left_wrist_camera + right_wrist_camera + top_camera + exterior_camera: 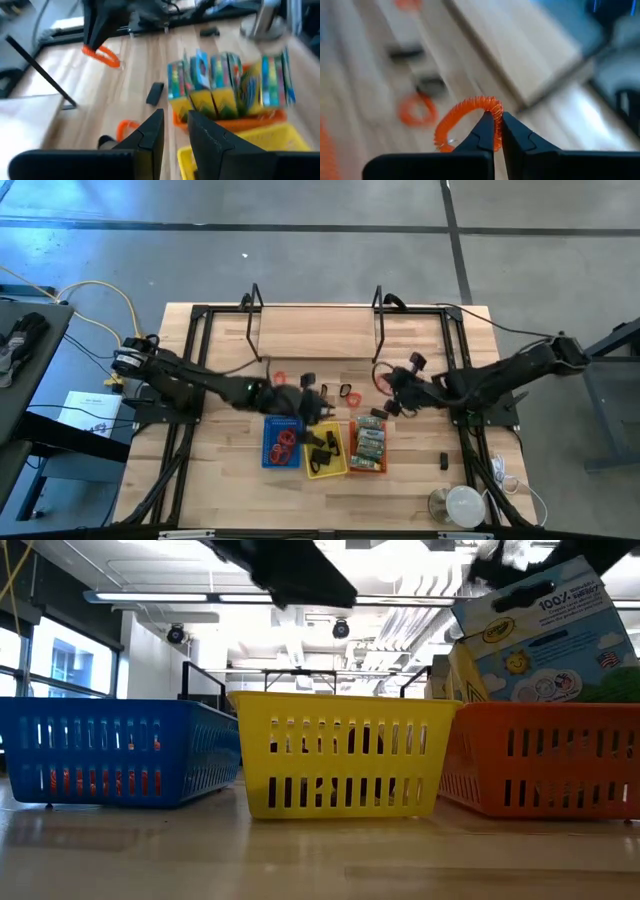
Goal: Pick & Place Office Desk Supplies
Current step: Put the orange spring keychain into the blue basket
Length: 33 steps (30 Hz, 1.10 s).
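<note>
Pale wooden desk (300, 330) with a black frame carries three trays side by side near its front edge: blue tray (281, 441), yellow tray (325, 449) and orange tray (367, 444). Red loops lie in the blue one, black clips in the yellow one, crayon boxes (230, 82) stand in the orange one. The right gripper (497, 125), above the desk behind the orange tray, pinches a red coiled loop (465, 117) between nearly closed fingers. The left gripper (175, 127) hangs over the yellow tray's back edge, fingers narrow with nothing between them. More red loops (347, 394) and a black clip (443, 461) lie loose on the desk
</note>
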### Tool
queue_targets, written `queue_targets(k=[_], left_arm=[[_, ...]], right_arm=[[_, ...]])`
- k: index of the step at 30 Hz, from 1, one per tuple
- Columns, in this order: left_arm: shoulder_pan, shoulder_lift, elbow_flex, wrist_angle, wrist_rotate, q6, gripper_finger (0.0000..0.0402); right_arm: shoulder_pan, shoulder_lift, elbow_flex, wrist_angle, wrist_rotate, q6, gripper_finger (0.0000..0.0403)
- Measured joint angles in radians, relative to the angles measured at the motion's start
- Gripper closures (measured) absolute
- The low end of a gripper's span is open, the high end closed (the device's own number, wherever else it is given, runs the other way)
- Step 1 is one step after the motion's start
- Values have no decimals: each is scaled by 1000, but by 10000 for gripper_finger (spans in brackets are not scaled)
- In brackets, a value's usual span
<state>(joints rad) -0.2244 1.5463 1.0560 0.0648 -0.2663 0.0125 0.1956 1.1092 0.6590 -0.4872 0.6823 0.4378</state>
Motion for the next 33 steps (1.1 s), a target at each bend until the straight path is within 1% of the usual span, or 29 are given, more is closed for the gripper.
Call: queue_targets(k=[5,7,8,11,18,23,25,28,31,33], left_arm=[[112,7,0,109,269,-109,320],[145,8,0,149,350,-147,320],[158,8,0,168,373,-158,320],[183,8,0,194,384,-176,320],[196,8,0,193,387,-143,320],[188,8,0,190,384,2,320],[178,8,0,190,373,29,319],[166,8,0,191,366,44,298],[161,27,1,211,366,39,256],[161,51,0,223,362,8,224]], right_arm=[[167,3,2,285,177,-260,399],[201,22,4,413,203,-363,399],[214,27,4,454,207,-409,399],[241,44,4,548,211,-493,399],[241,74,3,568,216,-516,399],[241,98,3,576,213,-520,399],[240,103,3,586,210,-520,399],[240,106,3,596,210,-522,399],[240,106,3,627,206,-544,399],[241,106,3,656,204,-571,399]])
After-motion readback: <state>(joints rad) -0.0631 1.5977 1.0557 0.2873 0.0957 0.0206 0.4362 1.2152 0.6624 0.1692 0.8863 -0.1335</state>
